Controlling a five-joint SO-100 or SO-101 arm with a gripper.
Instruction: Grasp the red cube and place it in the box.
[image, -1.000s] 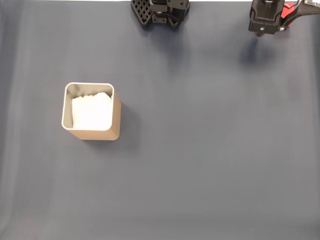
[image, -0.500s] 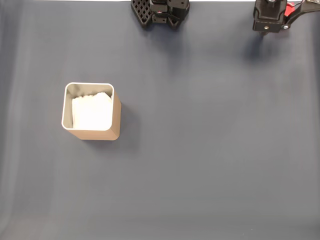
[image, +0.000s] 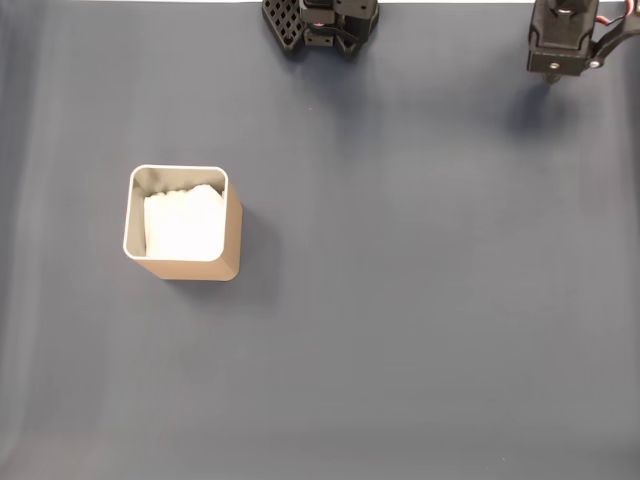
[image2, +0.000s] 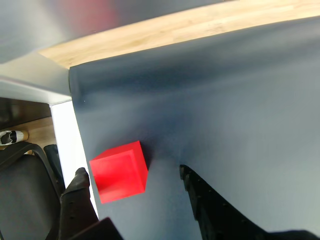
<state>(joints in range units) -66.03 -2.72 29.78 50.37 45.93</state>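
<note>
Near the mat's corner in the wrist view sits the red cube (image2: 120, 171), right at the dark mat's (image2: 240, 115) edge beside a white strip of table; the gripper (image2: 135, 192) hangs just above and behind it, jaws apart, one black finger (image2: 77, 200) to the cube's left and the other (image2: 200, 200) off to its right with a gap, neither touching that I can tell; cube not yet held; in the fixed view the arm's head (image: 560, 40) is at the top right edge, and the box (image: 232, 232) stands well apart, on the left side of the mat, upright, white lining showing, nothing red in it; cube looks light, rigid, matte faces so likely not slippery, not fragile; best hold is across two opposite flat faces, centred, fingers square to the faces; it sits rotated relative to the jaws, so a corner pinch could twist it or nudge it off the mat edge.
</note>
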